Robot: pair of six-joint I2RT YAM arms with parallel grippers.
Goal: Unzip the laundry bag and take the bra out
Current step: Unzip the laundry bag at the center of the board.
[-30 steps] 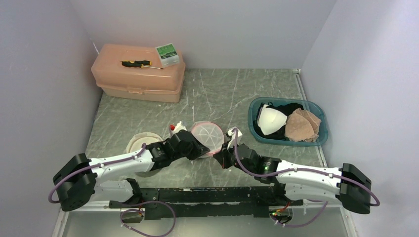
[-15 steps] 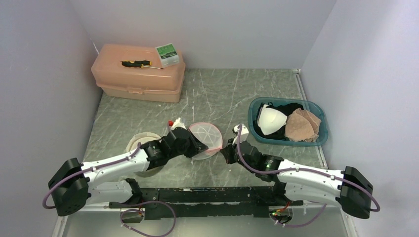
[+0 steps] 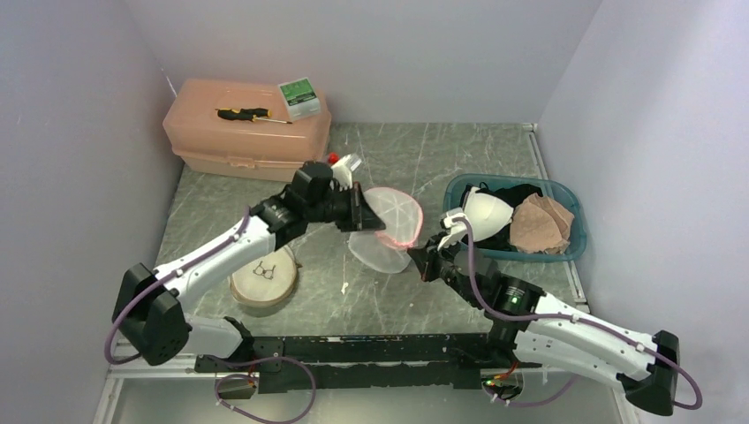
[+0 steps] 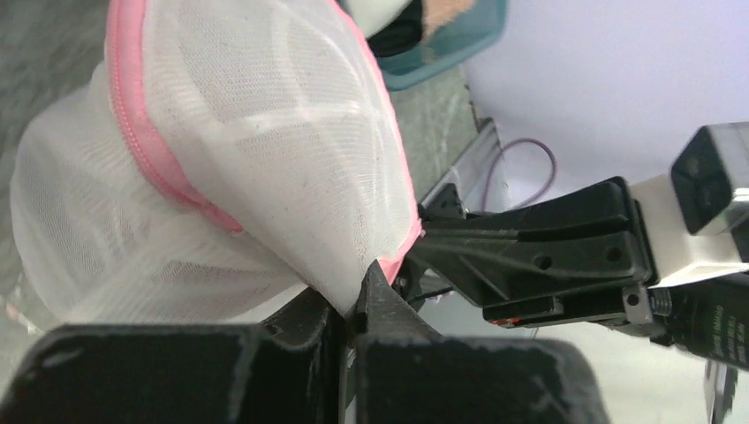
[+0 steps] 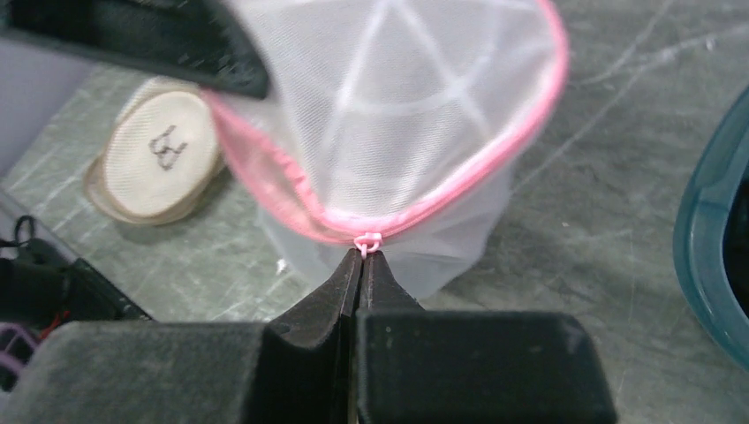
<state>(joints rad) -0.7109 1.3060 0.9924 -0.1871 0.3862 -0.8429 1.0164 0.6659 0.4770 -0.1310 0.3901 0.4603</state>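
The laundry bag (image 3: 389, 228) is white mesh with a pink zipper edge, and hangs in the air between both arms over the table's middle. My left gripper (image 3: 364, 219) is shut on the bag's mesh (image 4: 265, 177) at its upper left edge. My right gripper (image 3: 422, 261) is shut on the pink zipper pull (image 5: 367, 241) at the bag's lower rim (image 5: 389, 132). The bag looks partly open along the pink seam. No bra shows inside the bag. White and tan bras (image 3: 512, 219) lie in the teal bin (image 3: 571, 252).
A round beige bag with a glasses print (image 3: 262, 280) lies on the table at the left, also in the right wrist view (image 5: 163, 146). A peach toolbox (image 3: 247, 141) with a screwdriver and green box stands at the back left. The teal bin edge (image 5: 707, 256) is close on the right.
Both arms lifted the bag up and toward the back off the table. The left arm swung up, uncovering the beige round bag. The right gripper moved right and back with the zipper pull.
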